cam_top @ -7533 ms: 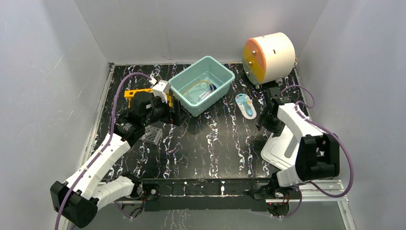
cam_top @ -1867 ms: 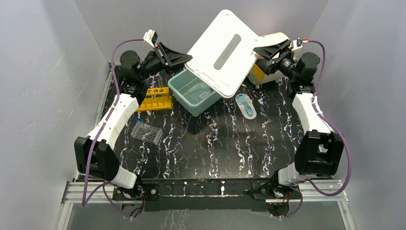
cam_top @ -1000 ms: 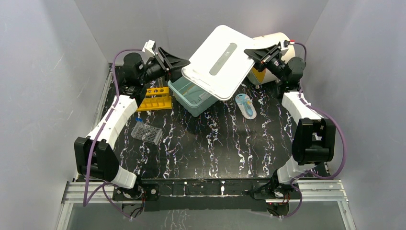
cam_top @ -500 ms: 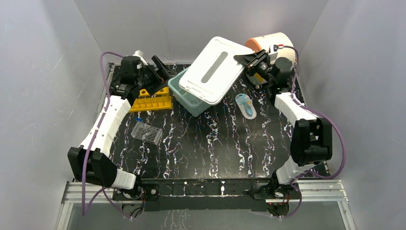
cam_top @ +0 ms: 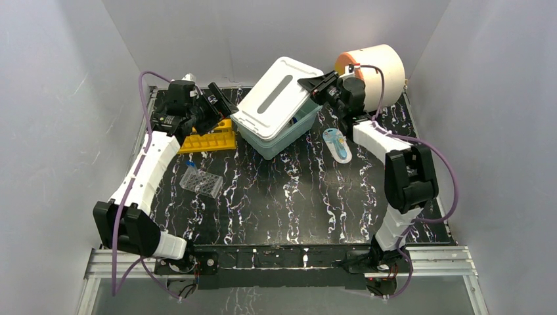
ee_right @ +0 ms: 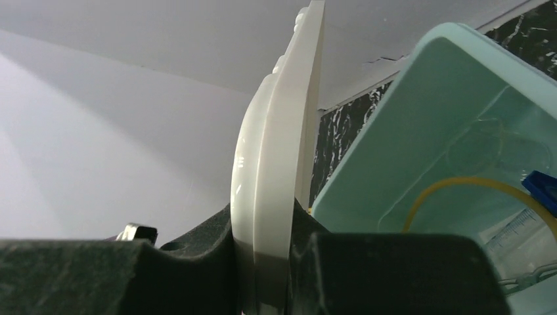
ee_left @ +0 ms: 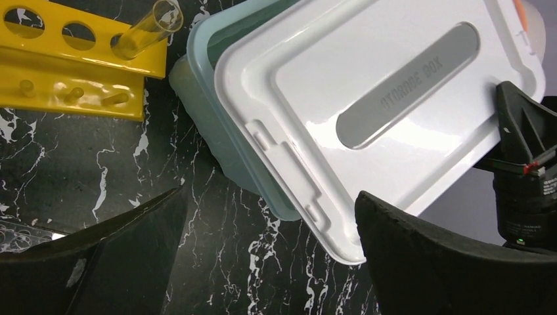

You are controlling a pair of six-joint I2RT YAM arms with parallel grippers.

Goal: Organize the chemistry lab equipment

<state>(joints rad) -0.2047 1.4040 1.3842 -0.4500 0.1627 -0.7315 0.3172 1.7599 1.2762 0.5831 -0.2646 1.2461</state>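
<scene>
Top external: right gripper point(cam_top: 315, 84) clamped on right edge of white lid point(cam_top: 272, 98), lid tilted over teal bin point(cam_top: 289, 136) near far edge of bench point(cam_top: 295, 197). Wide open and empty, left gripper point(cam_top: 220, 105) hangs above yellow rack point(cam_top: 207, 140), just left of bin. Inside bin: amber tubing point(ee_right: 453, 186), maybe a blue-capped tube point(ee_right: 542, 186) too.

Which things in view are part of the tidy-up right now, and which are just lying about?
In the job: teal bin; white lid, held by the right gripper; yellow tube rack; clear tube; amber tubing.
Lying about, by the look of it: clear well tray; blue-white tool; orange-faced drum.
</scene>
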